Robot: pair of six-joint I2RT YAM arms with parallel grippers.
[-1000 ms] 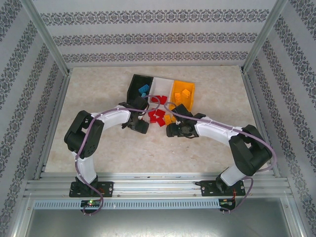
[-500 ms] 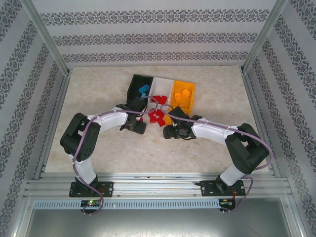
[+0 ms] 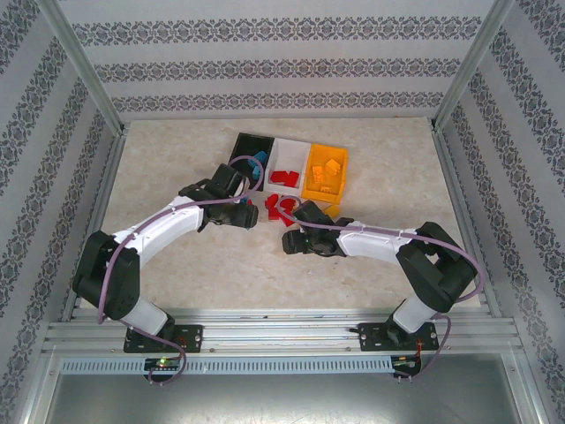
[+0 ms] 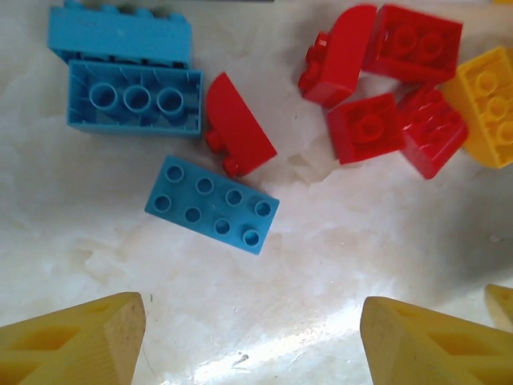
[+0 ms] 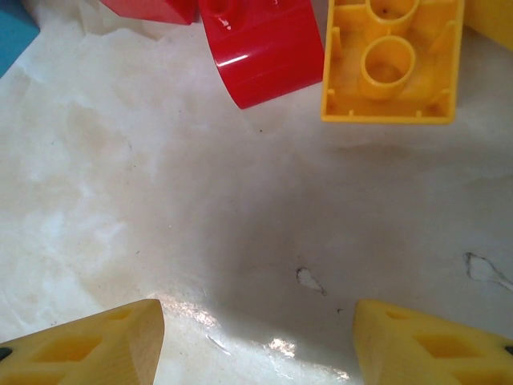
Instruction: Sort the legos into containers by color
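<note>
In the left wrist view the left fingers are cut off by the bottom edge, a blue lego by the top edge, and a yellow lego by the right edge. In the right wrist view a red lego and an upturned yellow lego are cut by the top edge; of a blue piece only a corner is seen. From above, the black container is partly covered by the left arm.

We saw both arms reaching forward and inward. Left hand and right hand pointed down, jaws apart, empty.
</note>
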